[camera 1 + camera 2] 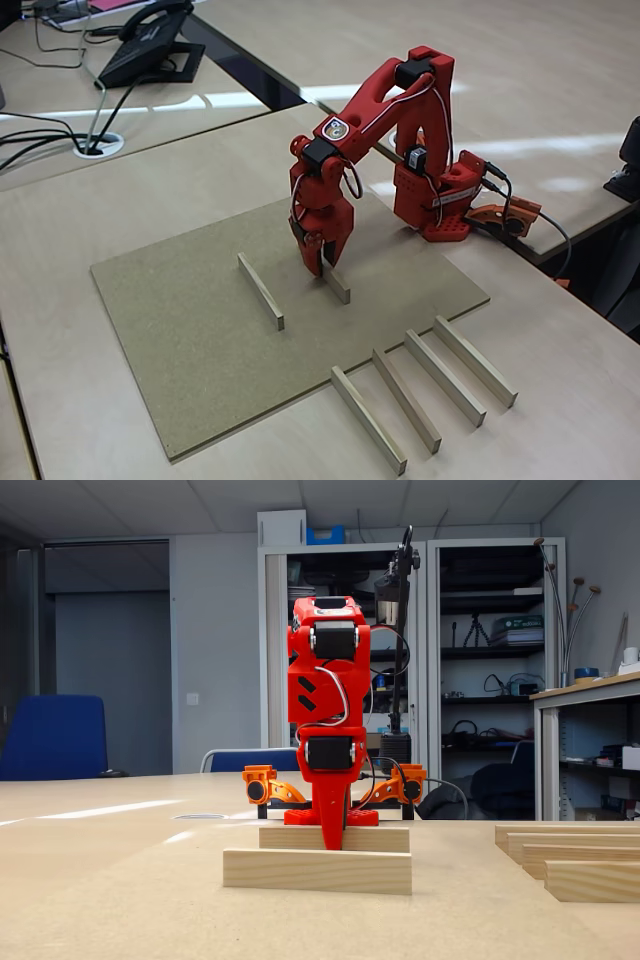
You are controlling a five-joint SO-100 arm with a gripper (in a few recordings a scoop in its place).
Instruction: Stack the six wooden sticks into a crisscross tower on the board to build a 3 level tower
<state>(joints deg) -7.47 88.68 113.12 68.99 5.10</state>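
Sticks lie in two groups: two parallel on the board [200,330], one free [261,291], one [337,287] under the red gripper [322,262], whose fingers straddle its far end, though whether they clamp it cannot be told. Four more [424,390] lie on the pale desk [560,400] beside the board, their ends cut off at the low fixed view's right edge. A desk phone [150,42] sits far behind.
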